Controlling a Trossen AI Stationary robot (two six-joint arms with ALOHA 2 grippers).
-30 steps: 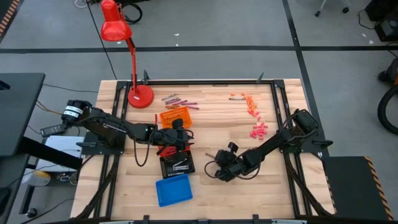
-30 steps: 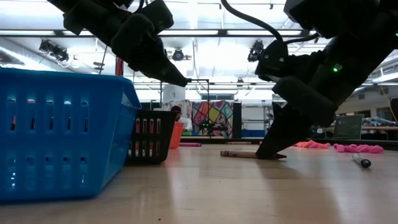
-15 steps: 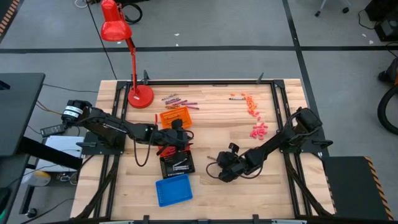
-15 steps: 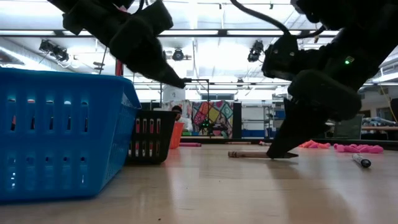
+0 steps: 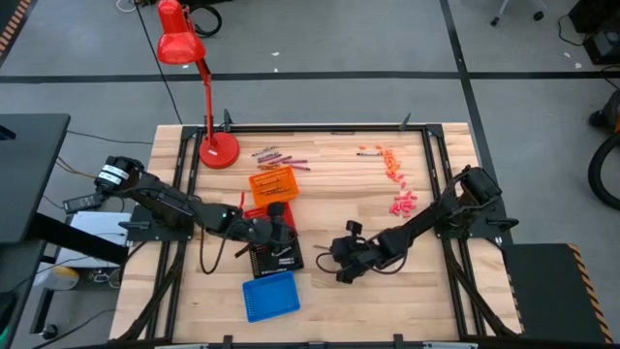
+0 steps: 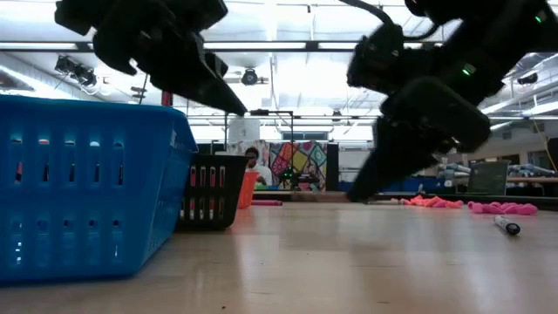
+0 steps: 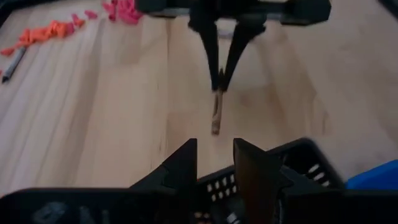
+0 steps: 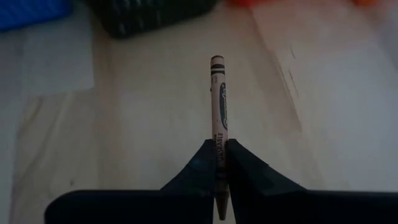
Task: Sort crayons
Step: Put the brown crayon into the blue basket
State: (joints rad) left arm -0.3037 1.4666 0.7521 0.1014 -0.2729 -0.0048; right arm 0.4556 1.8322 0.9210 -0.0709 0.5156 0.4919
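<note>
1. Right gripper (image 8: 220, 163): clenched on a brown crayon (image 8: 218, 106), gripped near one end, the rest pointing forward from the fingers. Held clear of the bench (image 5: 339, 194), near its middle, just right of the black tray (image 5: 276, 258).
2. Crayon wrapper carries dark print; not legible.
3. Left gripper (image 7: 214, 160): fingers parted, nothing between them, above the black tray.
4. The black tray has slotted sides.
5. Trays run in a row from mid-bench toward the front edge: orange tray (image 5: 273, 183), red tray (image 5: 254, 208) mostly hidden by the arm, black tray, blue tray (image 5: 269, 296).
6. Loose crayons (image 5: 279, 157) lie near the back edge beside the red lamp (image 5: 219, 148). Orange pieces (image 5: 391, 163) and pink pieces (image 5: 403, 202) lie toward the back right corner.
</note>
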